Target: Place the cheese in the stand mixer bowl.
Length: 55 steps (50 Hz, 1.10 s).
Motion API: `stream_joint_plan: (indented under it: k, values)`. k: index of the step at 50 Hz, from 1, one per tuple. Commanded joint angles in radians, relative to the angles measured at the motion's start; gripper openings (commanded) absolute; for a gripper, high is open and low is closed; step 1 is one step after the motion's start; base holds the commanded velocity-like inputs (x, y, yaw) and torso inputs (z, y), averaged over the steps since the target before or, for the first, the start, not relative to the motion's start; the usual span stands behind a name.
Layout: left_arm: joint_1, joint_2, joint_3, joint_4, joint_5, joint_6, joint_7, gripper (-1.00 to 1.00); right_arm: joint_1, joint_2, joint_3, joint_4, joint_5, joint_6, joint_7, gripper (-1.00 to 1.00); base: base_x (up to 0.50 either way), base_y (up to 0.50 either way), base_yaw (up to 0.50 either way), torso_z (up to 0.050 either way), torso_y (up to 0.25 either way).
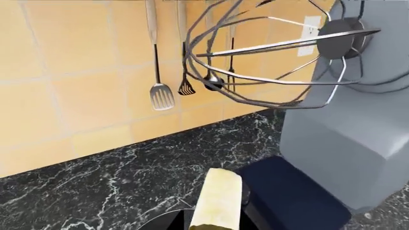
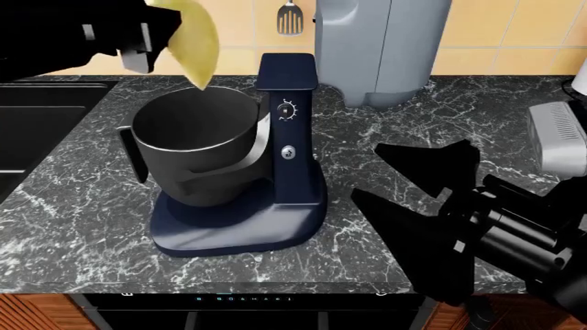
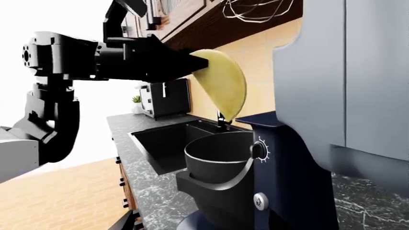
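**Spotter:** Where's the cheese relative to the mixer?

**Operator:** I've got the left gripper (image 2: 170, 34) clenched on the cheese (image 2: 195, 41), up in the air above the back-left rim of the stand mixer bowl (image 2: 192, 148). In the right wrist view the wedge (image 3: 222, 84) hangs point down over the bowl (image 3: 221, 153), clear of the rim, not touching. The bowl sits on the navy stand mixer (image 2: 284, 137), handle on the side away from the column.

**Spotter:** What's left of the mixer?

**Operator:** A dark sink (image 2: 37, 117) set into the black marble counter (image 2: 82, 220).

**Spotter:** And behind it?

**Operator:** The mixer's light grey head (image 2: 381, 48), tilted up, just behind the column and to its right. A slotted spatula (image 2: 290, 19) hangs on the wall left of that head. My left wrist camera shows a wire whisk (image 1: 268, 57) fitted to the grey head.

**Spotter:** Right arm?

**Operator:** The right gripper (image 2: 413, 199) hovers low over the counter, right of the mixer base, jaws spread apart and holding nothing.
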Motion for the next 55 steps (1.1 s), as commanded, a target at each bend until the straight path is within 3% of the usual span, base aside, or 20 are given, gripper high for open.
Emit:
stream_joint_plan:
  k: [1, 30, 55]
  values:
    - [-0.019, 0.012, 0.067, -0.05, 0.079, -0.014, -0.013, -1.0, -0.003, -0.001, 0.0, 0.004, -0.003, -0.003, -0.005, 1.0, 0.0, 0.0, 0.0, 0.0, 0.0]
    - [-0.016, 0.069, 0.175, -0.14, 0.213, -0.002, 0.073, -1.0, -0.024, 0.001, 0.01, 0.008, -0.006, -0.017, -0.012, 1.0, 0.0, 0.0, 0.0, 0.0, 0.0]
    - [-0.001, 0.075, 0.218, -0.188, 0.145, -0.054, 0.03, -1.0, -0.017, -0.002, 0.0, 0.009, -0.016, -0.014, -0.009, 1.0, 0.0, 0.0, 0.0, 0.0, 0.0]
